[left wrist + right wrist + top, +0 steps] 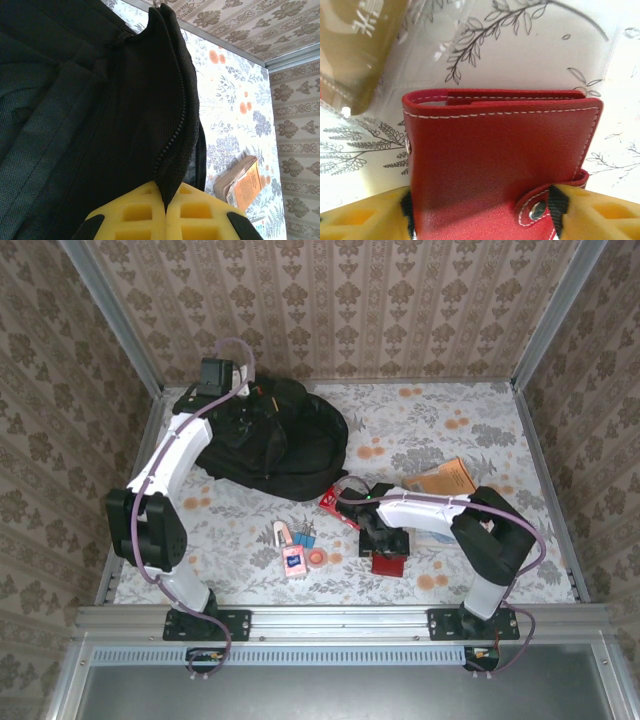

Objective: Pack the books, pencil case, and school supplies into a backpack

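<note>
Red notebook [500,165] clamped in right jaws; left jaws pinch backpack [75,125], orange book [248,182] beyond.

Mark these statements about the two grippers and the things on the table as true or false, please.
1. The left gripper pinches the zip edge of the backpack. True.
2. The right gripper holds the orange book. False: it grips the red case; the orange book lies apart on the table.
3. The pink tape roll is inside the backpack. False: the pink tape roll lies on the table, in front of the backpack.
4. The red case has white stitching. True.
</note>
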You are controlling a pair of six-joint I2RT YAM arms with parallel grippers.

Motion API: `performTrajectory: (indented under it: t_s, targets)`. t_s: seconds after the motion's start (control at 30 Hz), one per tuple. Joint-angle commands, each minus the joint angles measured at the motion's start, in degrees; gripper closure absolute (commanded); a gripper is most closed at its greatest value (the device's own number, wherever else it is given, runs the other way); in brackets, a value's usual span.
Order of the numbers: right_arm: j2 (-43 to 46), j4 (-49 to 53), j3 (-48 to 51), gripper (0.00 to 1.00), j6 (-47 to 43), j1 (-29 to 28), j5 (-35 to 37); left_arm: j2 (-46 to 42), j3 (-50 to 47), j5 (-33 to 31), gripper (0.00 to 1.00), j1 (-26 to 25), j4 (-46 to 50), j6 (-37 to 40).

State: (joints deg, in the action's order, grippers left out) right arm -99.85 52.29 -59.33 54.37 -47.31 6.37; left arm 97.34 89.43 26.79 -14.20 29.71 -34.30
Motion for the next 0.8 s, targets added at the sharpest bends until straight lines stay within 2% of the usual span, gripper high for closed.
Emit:
performTrajectory:
  t_s: [0.0, 0.1, 0.23, 0.33, 0.6, 0.63, 0.77]
  targets:
    - [-4.7, -0.5, 0.4, 0.38, 0.2, -0.2, 0.9, -1.7, -0.8, 1.6, 1.0, 0.3, -1.8, -0.9]
    - [-5.7, -0.6, 0.3, 0.52, 0.2, -0.3, 0.9, -1.5, -0.9, 2.0, 1.0, 0.3, -2.1, -1.0]
    - [-2.4, -0.3, 1.1, 0.7, 0.5, -0.2, 1.3, -1.4, -0.9, 2.1, 1.0, 0.3, -2.0, -1.0]
    - [1.4, 0.4, 1.6, 0.77, 0.6, -0.3, 1.7, -1.2, -0.5, 2.3, 1.0, 0.3, -2.0, -1.0]
    - [11.3, 1.3, 3.0, 0.82, 1.0, -0.3, 2.0, -0.7, 2.2, 2.6, 1.0, -0.5, 0.2, -0.1]
    - [12.6, 1.1, 3.4, 0.86, 1.0, -0.2, 1.9, -0.7, 2.9, 2.4, 1.0, -0.7, 0.9, 0.2]
    - [17.0, 0.7, 4.0, 0.88, 0.9, -0.1, 2.3, -0.8, 5.6, 1.1, 1.0, -2.0, 4.0, 1.8]
